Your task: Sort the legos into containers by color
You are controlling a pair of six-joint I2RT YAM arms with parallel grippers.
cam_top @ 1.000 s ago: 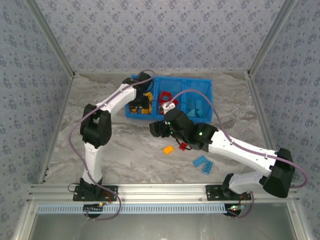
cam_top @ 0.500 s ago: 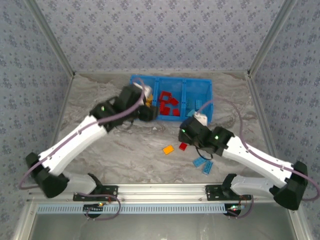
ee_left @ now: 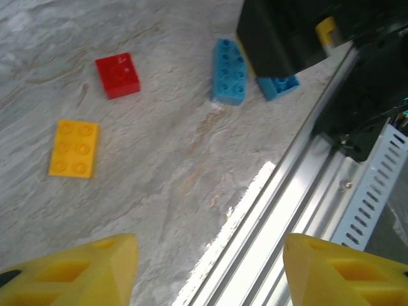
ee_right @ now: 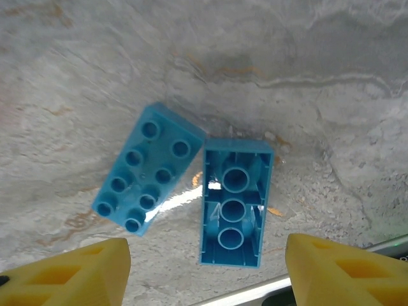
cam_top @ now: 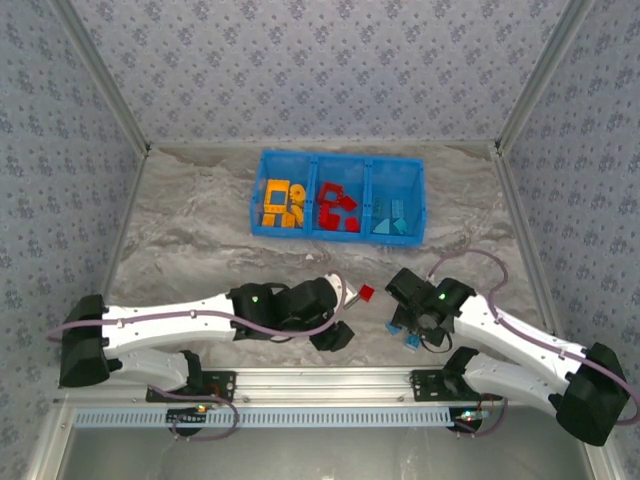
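The blue bin (cam_top: 338, 165) at the back holds orange-yellow bricks (cam_top: 280, 203) on the left, red bricks (cam_top: 338, 208) in the middle and light blue bricks (cam_top: 393, 218) on the right. On the table near the front lie a red brick (cam_top: 367, 293) (ee_left: 118, 75), a yellow brick (ee_left: 74, 148) and two light blue bricks, one studs-up (ee_right: 148, 176) and one upside down (ee_right: 234, 201). My right gripper (ee_right: 207, 274) (cam_top: 413, 318) hangs open just above the two blue bricks. Near the table's front edge, my left gripper (ee_left: 210, 274) (cam_top: 335, 335) is open and empty.
The aluminium rail (ee_left: 287, 210) at the table's near edge runs near the left gripper. The right gripper's black body (ee_left: 287, 32) is close to the left one. Patterned walls close in the table on three sides.
The left arm has swung from the bin down towards the table's front edge. The right gripper has moved nearer and now hangs over the two light blue bricks.
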